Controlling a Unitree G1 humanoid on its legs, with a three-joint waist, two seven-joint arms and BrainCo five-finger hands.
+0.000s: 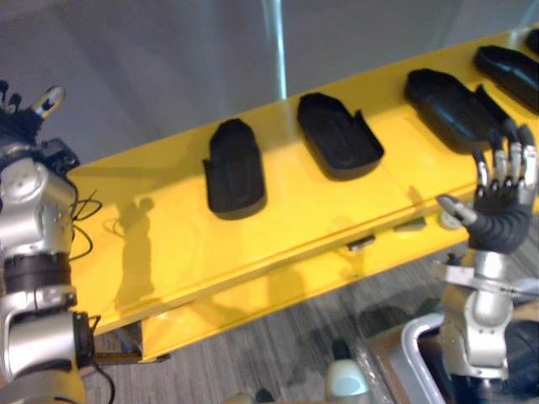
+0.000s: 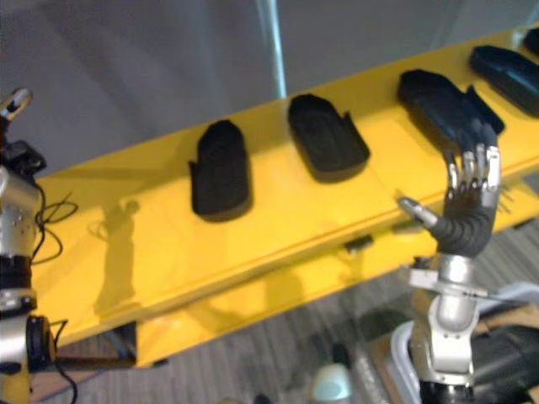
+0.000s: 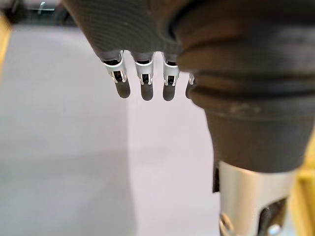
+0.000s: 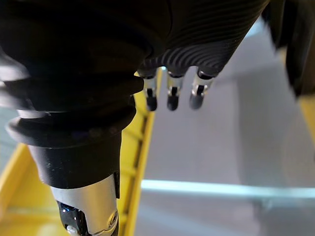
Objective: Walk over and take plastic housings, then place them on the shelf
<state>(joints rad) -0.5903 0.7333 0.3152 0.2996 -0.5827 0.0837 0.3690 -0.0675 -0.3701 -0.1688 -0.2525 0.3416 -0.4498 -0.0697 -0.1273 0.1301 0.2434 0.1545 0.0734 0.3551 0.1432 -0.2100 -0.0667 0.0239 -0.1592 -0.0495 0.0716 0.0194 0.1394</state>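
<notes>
Several black plastic housings lie in a row on a long yellow table: one near the middle, a second to its right, a third further right, and another at the far right edge. My right hand is raised at the table's front edge, below the third housing, open with fingers straight up and holding nothing. My left hand is up at the table's left end, away from every housing. Its fingers are straight and hold nothing.
The table runs slantwise from lower left to upper right, with a grey wall beyond it and striped grey floor in front. Small metal fittings stick out of its front edge. A grey bin rim and a pale rounded object stand low at the right.
</notes>
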